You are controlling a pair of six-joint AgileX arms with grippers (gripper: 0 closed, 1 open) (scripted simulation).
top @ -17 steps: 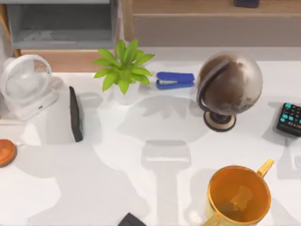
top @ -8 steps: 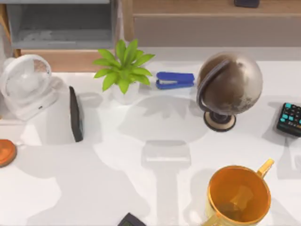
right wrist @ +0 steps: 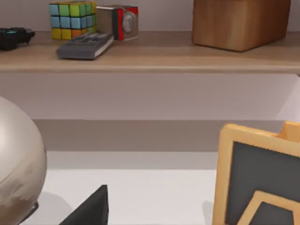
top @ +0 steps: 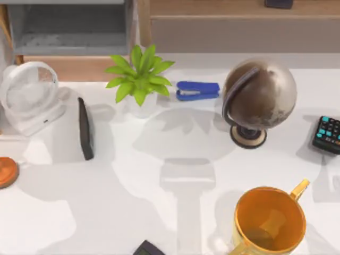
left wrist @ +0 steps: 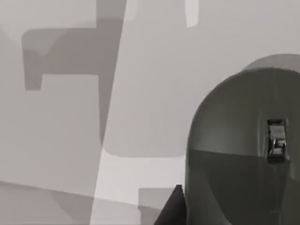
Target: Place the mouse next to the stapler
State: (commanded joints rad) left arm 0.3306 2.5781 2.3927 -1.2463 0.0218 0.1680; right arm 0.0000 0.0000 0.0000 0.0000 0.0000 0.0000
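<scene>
The mouse (left wrist: 243,154) is dark grey with a silver scroll wheel and lies on the white table, close below my left wrist camera. A dark tip of my left gripper (left wrist: 171,208) shows just beside it, with nothing held. The blue stapler (top: 197,90) lies at the back of the table, between the potted plant (top: 139,78) and the globe (top: 260,95). A dark tip of my right gripper (right wrist: 89,208) hangs above the table beside the globe (right wrist: 16,164).
A white fan (top: 29,95) and an upright black slab (top: 85,127) stand at the left, and an orange disc (top: 6,171) at the left edge. A yellow mug (top: 270,219) is at the front right, a teal-keyed keypad (top: 327,134) far right. A dark object (top: 147,248) is cut by the front edge.
No object has moved. Only the shadow at the table's front left has shifted a little.
</scene>
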